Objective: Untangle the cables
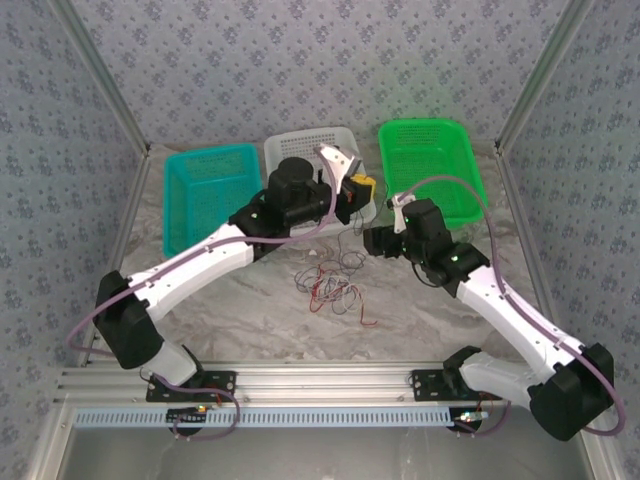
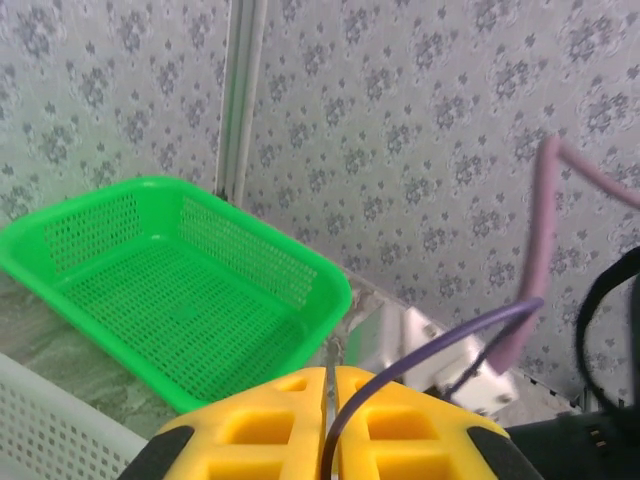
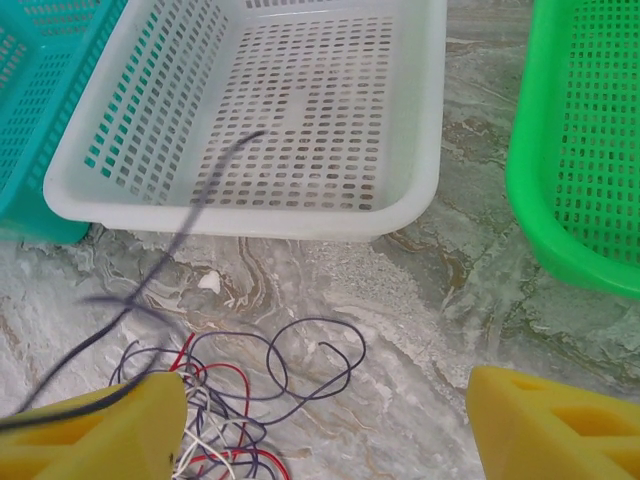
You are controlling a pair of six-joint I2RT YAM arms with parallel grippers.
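Observation:
The cables [image 1: 335,285] lie in a loose tangle of thin red, dark purple and whitish wires on the marble table, between the two arms. My left gripper [image 1: 362,186] is raised beside the white basket, its yellow fingers [image 2: 260,430] shut on one dark purple cable [image 2: 420,356] that comes out between them. My right gripper [image 1: 372,240] hovers over the tangle [image 3: 215,410], open, with nothing between its fingers [image 3: 100,430]. A blurred purple strand [image 3: 186,221] rises from the tangle past its left finger. A purple loop [image 3: 310,360] lies apart on the table.
Three baskets line the back: teal [image 1: 205,190], white [image 1: 300,145] and green [image 1: 430,150]. The white basket's front wall [image 3: 250,215] is just beyond the tangle, with the green basket [image 3: 570,150] to its right. Patterned walls enclose the table.

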